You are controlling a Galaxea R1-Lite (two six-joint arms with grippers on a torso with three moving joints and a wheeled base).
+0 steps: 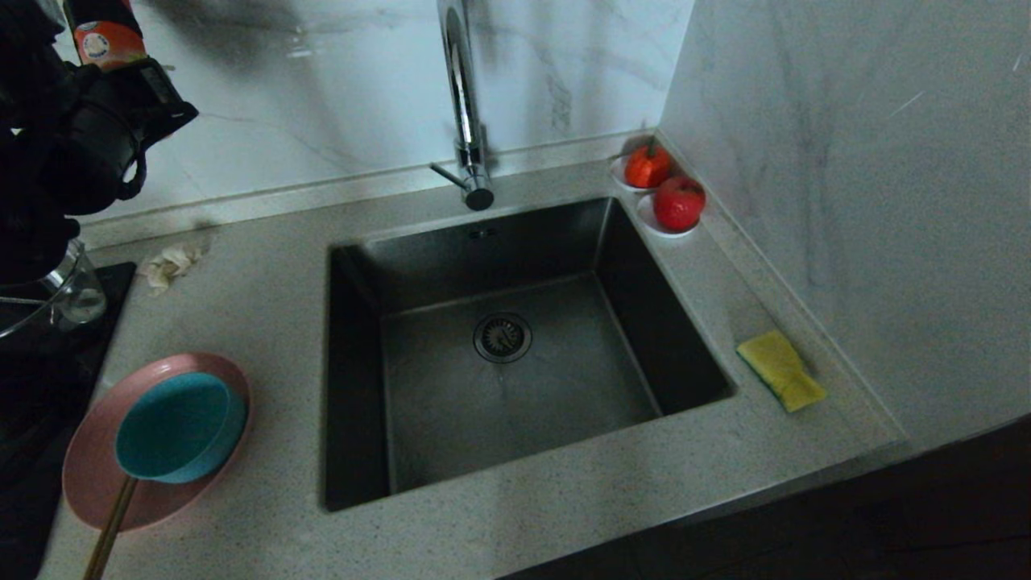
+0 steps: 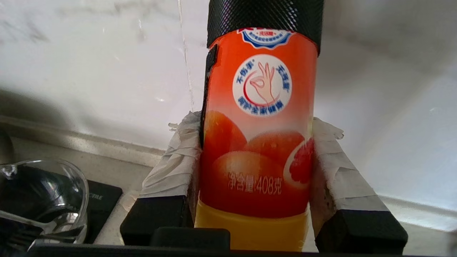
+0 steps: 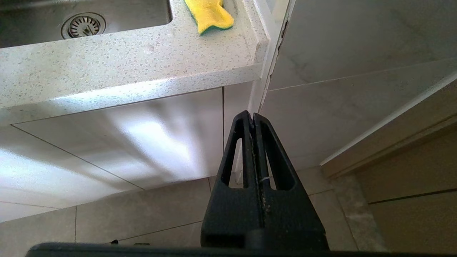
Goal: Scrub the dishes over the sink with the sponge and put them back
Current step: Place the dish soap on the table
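The teal bowl [image 1: 179,427] rests on the pink plate [image 1: 89,483] on the counter left of the sink [image 1: 451,403]. On the counter right of the sink, beside the wall, lies the yellow sponge [image 1: 780,370] [image 3: 209,14]. My left gripper [image 1: 113,76] [image 2: 255,125] is raised at the far left against the back wall. It is shut on an orange detergent bottle [image 1: 103,36] [image 2: 259,117], whose body sits between the cloth-wrapped fingers [image 2: 175,157]. The right gripper [image 3: 252,116] hangs shut and empty beyond the counter edge.
A tall chrome tap [image 1: 461,97] stands behind the sink. Two white saucers with red fruit [image 1: 678,203] sit in the back right corner. A glass pot [image 1: 48,290] [image 2: 43,200] stands on a black hob at left, near a beige cloth wad [image 1: 167,264]. A wooden stick [image 1: 109,532] leans on the plate.
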